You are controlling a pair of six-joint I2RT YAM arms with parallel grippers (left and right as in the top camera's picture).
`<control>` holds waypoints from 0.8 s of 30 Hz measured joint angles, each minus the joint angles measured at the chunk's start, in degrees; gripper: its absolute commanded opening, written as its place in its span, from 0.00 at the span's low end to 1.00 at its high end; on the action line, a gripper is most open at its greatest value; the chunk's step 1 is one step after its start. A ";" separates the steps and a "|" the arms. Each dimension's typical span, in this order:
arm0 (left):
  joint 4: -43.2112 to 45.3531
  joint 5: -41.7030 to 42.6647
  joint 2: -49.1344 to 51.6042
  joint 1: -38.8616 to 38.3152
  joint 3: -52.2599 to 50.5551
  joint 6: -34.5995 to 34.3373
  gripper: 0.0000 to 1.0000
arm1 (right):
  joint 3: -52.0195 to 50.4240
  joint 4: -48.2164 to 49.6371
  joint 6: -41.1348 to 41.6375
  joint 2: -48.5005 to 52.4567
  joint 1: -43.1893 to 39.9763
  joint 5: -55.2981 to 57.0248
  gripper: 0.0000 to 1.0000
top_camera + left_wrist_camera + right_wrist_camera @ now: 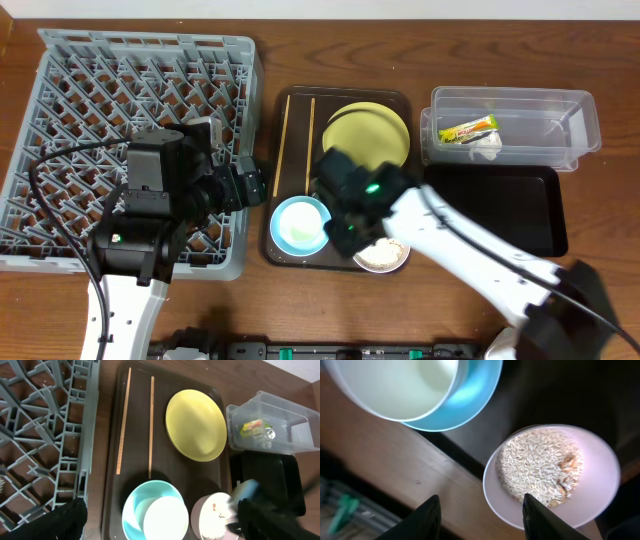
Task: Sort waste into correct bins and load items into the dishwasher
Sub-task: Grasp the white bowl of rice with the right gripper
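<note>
A small white bowl of rice scraps (382, 253) sits at the front right of the brown serving tray (296, 150). My right gripper (345, 225) hangs open over the bowl's near rim (555, 470), its fingers (482, 520) straddling that rim. Beside it is a light blue bowl (300, 222) with a white bowl (165, 517) nested inside. My left gripper (160, 525) is open and empty at the rack's right side (250, 185). Two chopsticks (281, 140) and a yellow plate (366, 135) lie on the tray.
The grey dish rack (120, 130) fills the left. The clear tub (580, 110) at the back right holds the snack wrapper (467, 129) and white tissue (488, 146). The black tray (500, 200) lies in front of it.
</note>
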 measured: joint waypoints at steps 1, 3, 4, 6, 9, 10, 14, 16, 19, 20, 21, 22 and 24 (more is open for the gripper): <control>-0.02 0.00 0.00 0.00 0.00 0.00 0.96 | -0.09 0.07 0.44 1.40 1.07 1.09 0.49; -0.02 0.00 0.00 0.00 0.00 0.00 0.97 | -0.17 0.07 0.92 3.85 2.19 2.58 0.44; -0.02 0.00 0.00 0.00 0.00 0.00 0.97 | -0.22 0.11 1.31 5.14 2.54 3.26 0.43; -0.02 0.00 0.00 0.00 0.00 0.00 0.96 | -0.37 0.09 2.10 7.98 2.80 4.24 0.34; -0.02 0.00 0.00 0.00 0.00 0.00 0.97 | -0.37 0.28 2.29 10.29 2.80 4.85 0.32; -0.02 0.00 0.00 0.00 0.00 0.00 0.96 | -0.39 0.46 2.29 11.28 2.80 5.03 0.30; -0.02 0.00 0.00 0.00 0.00 0.00 0.96 | -0.46 1.01 2.78 13.97 2.80 5.99 0.14; 0.00 0.00 0.00 0.00 0.00 0.00 0.96 | -0.44 1.16 2.82 13.97 2.73 6.19 0.01; -0.02 0.00 0.00 0.00 0.00 0.00 0.97 | -0.44 0.61 3.48 13.99 2.71 6.75 0.01; -0.02 0.00 -0.02 0.00 0.00 0.00 0.97 | -0.44 0.55 3.54 13.99 2.51 6.82 0.01; -0.02 0.00 0.00 0.00 0.00 0.00 0.96 | -0.44 0.15 3.56 13.94 2.38 6.82 0.01; -0.02 0.00 0.00 0.00 0.00 0.00 0.96 | -0.44 -0.09 3.56 13.90 2.21 6.84 0.01; -0.02 0.00 0.00 0.00 0.00 0.00 0.96 | -0.48 -0.28 3.56 13.57 1.53 6.62 0.01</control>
